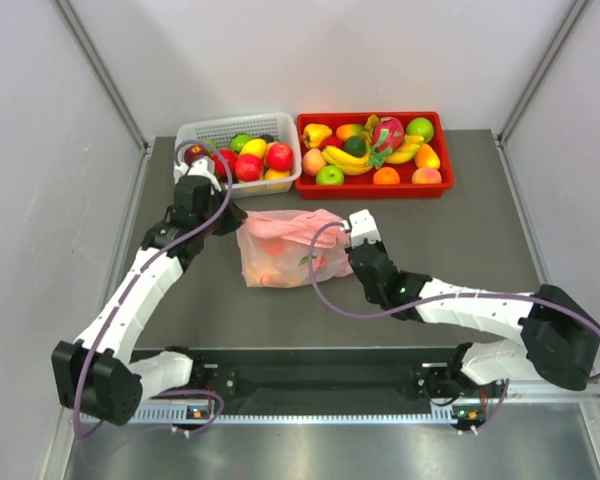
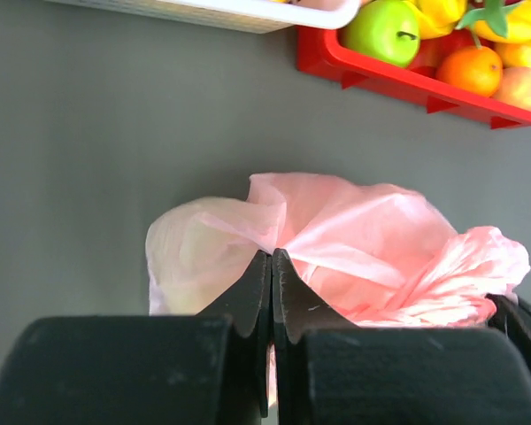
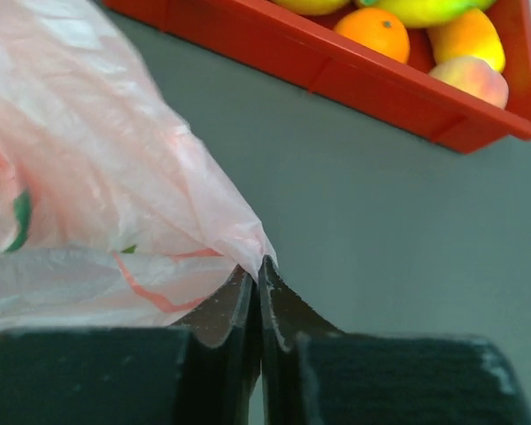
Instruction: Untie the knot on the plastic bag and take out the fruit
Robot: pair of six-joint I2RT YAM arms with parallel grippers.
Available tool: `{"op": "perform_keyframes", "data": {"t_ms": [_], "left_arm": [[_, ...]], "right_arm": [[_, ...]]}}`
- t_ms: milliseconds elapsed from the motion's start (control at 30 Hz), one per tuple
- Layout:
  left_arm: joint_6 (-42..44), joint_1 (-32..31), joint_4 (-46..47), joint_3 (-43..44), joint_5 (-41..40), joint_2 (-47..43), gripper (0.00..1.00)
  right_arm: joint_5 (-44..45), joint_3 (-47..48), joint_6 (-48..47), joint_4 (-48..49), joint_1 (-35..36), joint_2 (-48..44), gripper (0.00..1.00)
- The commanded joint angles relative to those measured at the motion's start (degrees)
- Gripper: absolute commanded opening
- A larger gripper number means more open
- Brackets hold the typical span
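The left end effector (image 2: 272,264) is clenched, its two black fingers pressed together on a fold of the plastic bag (image 2: 354,239). A sliver of pink shows between them lower down. The right end effector (image 3: 258,270) is likewise pinched tight on a drawn-out corner of the thin film. Only the wrist cameras show these two grips. From above, both ends sit against the bag's sides, the left one (image 1: 232,218) at its left and the right one (image 1: 348,240) at its right, and their fingertips are lost against the plastic.

The overhead view alone shows the whole bag (image 1: 282,250) sitting mid-counter (image 1: 460,250), with the fruit (image 1: 275,272) inside as blurry orange shapes. I can't pick out the knot in the crumpled pink top from any angle. In the right wrist view, red-orange strokes and a green mark show on or through the film, too blurred to tell print from fruit, let alone read.

Behind the bag stand a white basket (image 1: 190,135) and a red tray (image 1: 372,188), both heaped with more fruit. The wrist views crop them to corners.
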Motion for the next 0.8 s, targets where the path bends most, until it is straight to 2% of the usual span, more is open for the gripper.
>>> {"op": "perform_keyframes", "data": {"t_ms": [0, 67, 133, 167, 233, 267, 333, 367, 533, 767], "left_arm": [[0.78, 0.80, 5.57, 0.12, 0.11, -3.85, 0.00], [1.04, 0.81, 5.75, 0.04, 0.63, -4.81, 0.00], [1.13, 0.72, 5.57, -0.57, 0.90, -5.26, 0.00], [1.13, 0.80, 5.66, -0.93, 1.42, -5.35, 0.00], [0.87, 0.81, 6.80, -1.98, 3.62, -5.35, 0.00], [0.60, 0.81, 7.15, -3.03, 4.32, -5.17, 0.00], [-0.01, 0.81, 9.08, -4.26, 6.08, -5.08, 0.00], [-0.36, 0.72, 9.52, -5.23, 6.52, -5.00, 0.00], [-1.68, 0.72, 10.93, -5.85, 9.07, -4.91, 0.00], [-2.03, 0.72, 10.41, -5.50, 10.66, -6.49, 0.00]], "right_arm": [[5.40, 4.94, 8.42, -9.36, -2.48, -0.74, 0.06], [5.40, 6.17, 12.11, -13.48, -3.27, -1.79, 0.26], [2.60, 6.79, 11.86, -16.05, -3.27, -4.95, 0.32], [0.24, 6.62, 11.16, -15.97, -3.19, -6.53, 0.47], [-9.60, 6.18, 7.49, -14.40, -2.84, -11.36, 0.62], [-11.72, 6.09, 6.51, -14.04, -1.70, -12.68, 0.77], [-14.99, 6.96, 3.27, -14.82, -0.12, -15.32, 0.97], [-15.08, 7.67, 2.55, -15.70, 0.59, -15.77, 1.00], [-14.29, 12.85, -0.27, -17.47, 5.07, -14.28, 1.00], [-13.76, 21.10, -0.27, -16.59, 5.34, -3.65, 1.00]]}}
